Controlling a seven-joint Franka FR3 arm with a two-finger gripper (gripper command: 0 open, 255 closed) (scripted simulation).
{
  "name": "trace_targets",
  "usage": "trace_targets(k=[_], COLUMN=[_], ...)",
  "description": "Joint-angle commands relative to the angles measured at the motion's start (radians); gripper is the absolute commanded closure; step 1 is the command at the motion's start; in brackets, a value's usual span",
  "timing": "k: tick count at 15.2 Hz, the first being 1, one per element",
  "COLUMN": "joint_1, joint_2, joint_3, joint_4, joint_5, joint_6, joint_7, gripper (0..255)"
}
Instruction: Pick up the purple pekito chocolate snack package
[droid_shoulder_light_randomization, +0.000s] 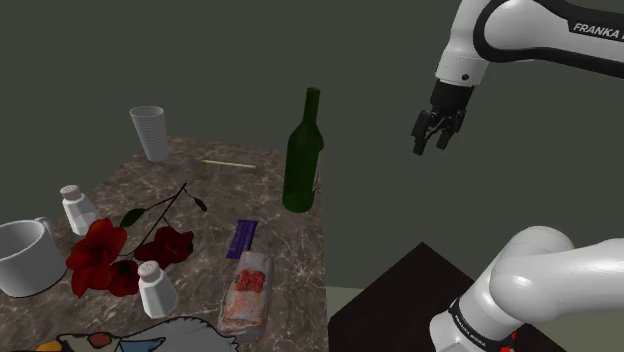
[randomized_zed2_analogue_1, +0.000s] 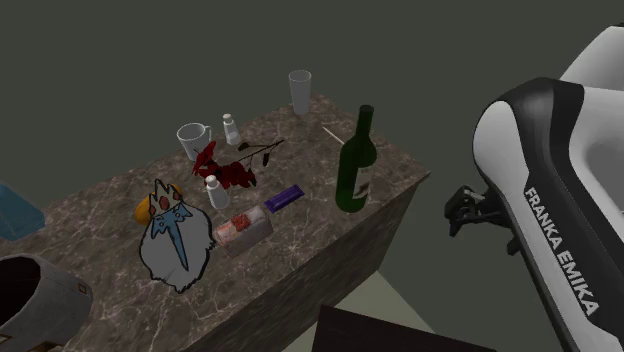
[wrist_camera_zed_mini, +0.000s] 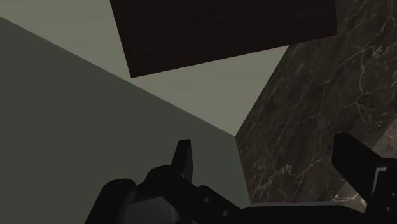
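Observation:
The purple snack package (droid_shoulder_light_randomization: 243, 238) lies flat on the marble table (droid_shoulder_light_randomization: 290, 250), in front of a green bottle (droid_shoulder_light_randomization: 303, 155); in the second exterior view the package (randomized_zed2_analogue_1: 284, 199) sits just left of that bottle (randomized_zed2_analogue_1: 353, 165). My gripper (droid_shoulder_light_randomization: 431, 146) hangs open and empty in the air, off the table's edge, to the right of the bottle and well above the package. It is a dark shape (randomized_zed2_analogue_1: 462, 210) beside the white arm in the second exterior view. In the wrist view the gripper (wrist_camera_zed_mini: 267, 162) has its fingers wide apart over the table's marble side (wrist_camera_zed_mini: 318, 108).
The table also holds a clear cup (droid_shoulder_light_randomization: 150, 132), a white mug (droid_shoulder_light_randomization: 25, 255), red flowers (droid_shoulder_light_randomization: 110, 255), two white shakers (droid_shoulder_light_randomization: 77, 208) (droid_shoulder_light_randomization: 157, 288), a clear pack of red food (droid_shoulder_light_randomization: 247, 290), a thin stick (droid_shoulder_light_randomization: 228, 163) and a white figure toy (randomized_zed2_analogue_1: 175, 235). The dark stand (droid_shoulder_light_randomization: 400, 300) is at lower right.

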Motion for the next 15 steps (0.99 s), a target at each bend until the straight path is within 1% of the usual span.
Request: trace_targets(k=[1,8,15], joint_1=[0.000,0.027,0.046], joint_2=[0.000,0.025,0.132], joint_3=[0.000,0.162,0.327], joint_4=[0.000,-0.064,-0.058], joint_5=[0.000,0.114,0.202], joint_6=[0.000,0.105,0.231], joint_7=[0.000,0.231,0.457], gripper=[0,0,0])
